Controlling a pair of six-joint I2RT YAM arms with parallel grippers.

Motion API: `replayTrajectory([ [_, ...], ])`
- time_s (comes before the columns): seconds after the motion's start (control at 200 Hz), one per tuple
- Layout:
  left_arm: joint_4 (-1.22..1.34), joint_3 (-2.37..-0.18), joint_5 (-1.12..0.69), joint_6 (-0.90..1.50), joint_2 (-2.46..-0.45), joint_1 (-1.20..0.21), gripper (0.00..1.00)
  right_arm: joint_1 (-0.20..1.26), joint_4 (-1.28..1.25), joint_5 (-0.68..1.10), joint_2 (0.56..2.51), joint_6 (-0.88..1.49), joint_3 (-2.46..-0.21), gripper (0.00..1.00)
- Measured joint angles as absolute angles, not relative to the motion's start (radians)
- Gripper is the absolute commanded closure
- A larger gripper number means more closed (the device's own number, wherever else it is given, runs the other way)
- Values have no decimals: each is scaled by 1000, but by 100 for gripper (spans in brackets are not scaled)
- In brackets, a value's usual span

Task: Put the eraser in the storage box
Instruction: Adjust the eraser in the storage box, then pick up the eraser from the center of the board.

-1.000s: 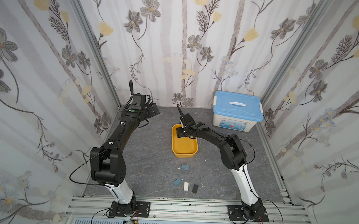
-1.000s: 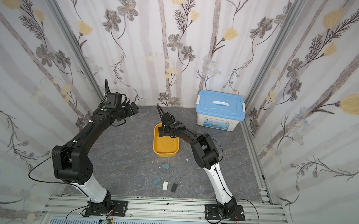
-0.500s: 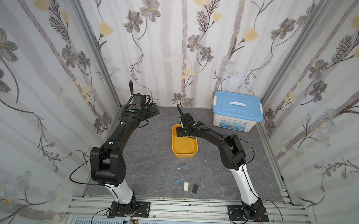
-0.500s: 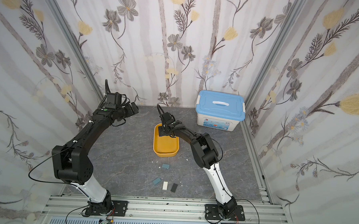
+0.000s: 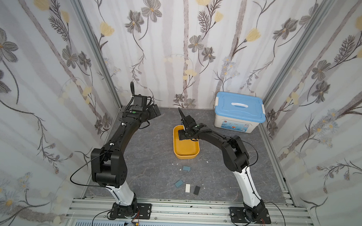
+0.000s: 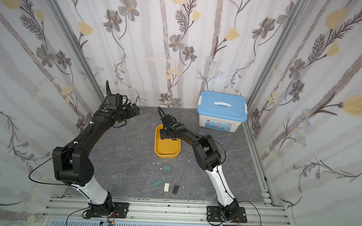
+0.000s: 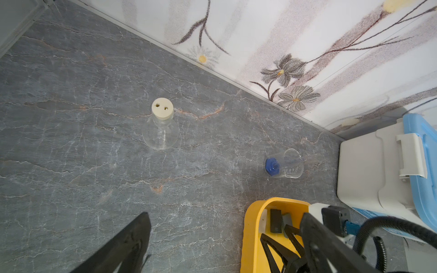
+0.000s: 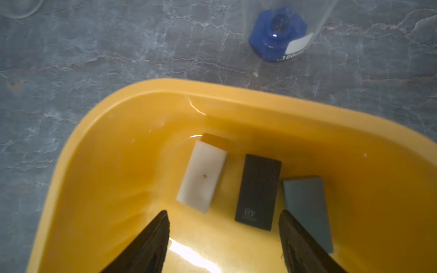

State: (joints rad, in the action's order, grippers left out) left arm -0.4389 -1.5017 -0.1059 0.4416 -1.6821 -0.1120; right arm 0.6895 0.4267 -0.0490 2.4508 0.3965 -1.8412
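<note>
Three erasers lie flat inside the box (image 8: 212,87), at its end nearer the back wall: a white eraser (image 8: 202,176), a black eraser (image 8: 259,191) printed "4B", and a blue-grey eraser (image 8: 307,208). They are set side by side, the white one slightly askew and apart from the black, the blue-grey just beside the black. The right pincer (image 8: 223,212) hangs over this end of the box with its fingers spread and nothing pinched between them; whether the tips touch the box floor cannot be told. One fingertip overlaps the blue-grey eraser in the right wrist view. Both top views show the box near the middle of the bench (image 5: 153,158). Four more pieces lie on the bench on the robot's side of the box: a blue-grey block (image 5: 186,168) nearest it and, further off, a row of a second blue-grey block (image 5: 179,183), a white block (image 5: 187,188) and a black block (image 5: 196,190), each apart from the next. The left pincer (image 7: 224,215) is held above the bench near the back left corner, spread wide and empty. Ahead of it are a clear flask (image 7: 160,132) with a pale two-holed stopper (image 7: 162,107) and, near the box's far rim, a clear measuring vessel (image 7: 289,164) with a blue hexagonal base. A white bin (image 5: 221,123) with a blue handled lid sits in the back right corner.
</note>
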Motion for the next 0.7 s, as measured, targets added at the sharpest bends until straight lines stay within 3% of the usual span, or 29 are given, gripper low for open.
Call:
replayTrajectory([
  [0.29, -439, -1502, -109, 442, -1678, -111, 0, 785, 227, -67, 2081, 278, -1433, 25],
  [0.48, -439, -1502, -117, 442, -1659, -111, 0, 895, 233, -84, 1877, 207, -1133, 25],
  [0.704, -437, -1490, -128, 444, -1633, -110, 0, 986, 242, -93, 1779, 188, -1013, 26],
])
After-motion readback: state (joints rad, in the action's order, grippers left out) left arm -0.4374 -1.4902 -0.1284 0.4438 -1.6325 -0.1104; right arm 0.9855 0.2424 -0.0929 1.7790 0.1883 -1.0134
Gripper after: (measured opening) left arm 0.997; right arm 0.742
